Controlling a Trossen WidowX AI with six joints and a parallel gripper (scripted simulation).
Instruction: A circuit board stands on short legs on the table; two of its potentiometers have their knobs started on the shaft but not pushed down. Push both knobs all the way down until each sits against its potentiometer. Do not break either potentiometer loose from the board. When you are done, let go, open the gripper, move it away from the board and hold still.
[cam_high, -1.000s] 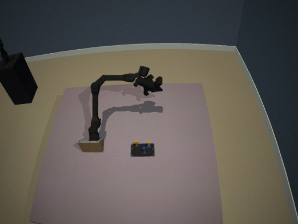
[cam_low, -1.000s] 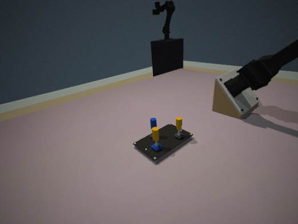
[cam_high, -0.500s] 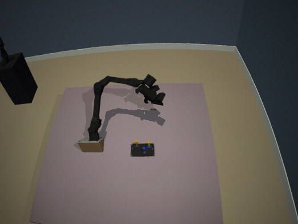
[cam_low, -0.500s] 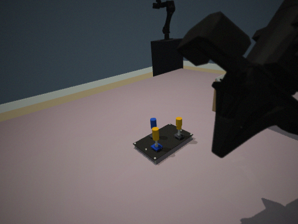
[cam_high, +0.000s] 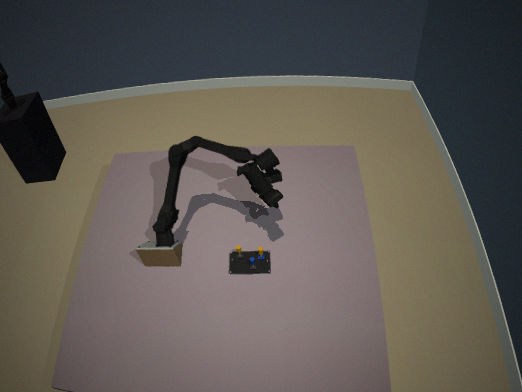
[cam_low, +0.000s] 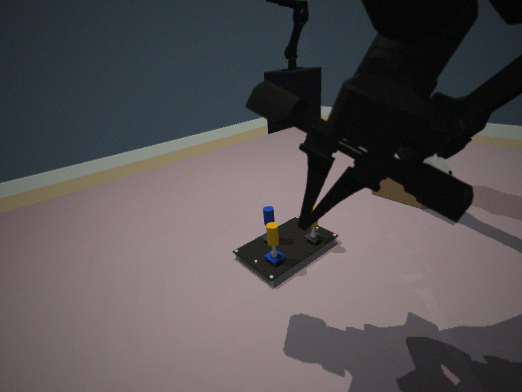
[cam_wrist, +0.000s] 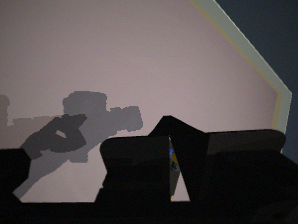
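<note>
The dark circuit board stands on the table. A yellow knob sits on a pale shaft, raised above its blue potentiometer. A second yellow knob is raised above its dark potentiometer; a finger partly hides it in the exterior view. A blue knob stands on the board's other long side. My gripper is shut and empty, in the air above and beyond the board. Slivers of blue and yellow show between the finger bases in the wrist view.
The arm's wooden base block stands on the table left of the board in the top view. The arm's shadow falls on the table. A black pedestal with another arm stands off the table.
</note>
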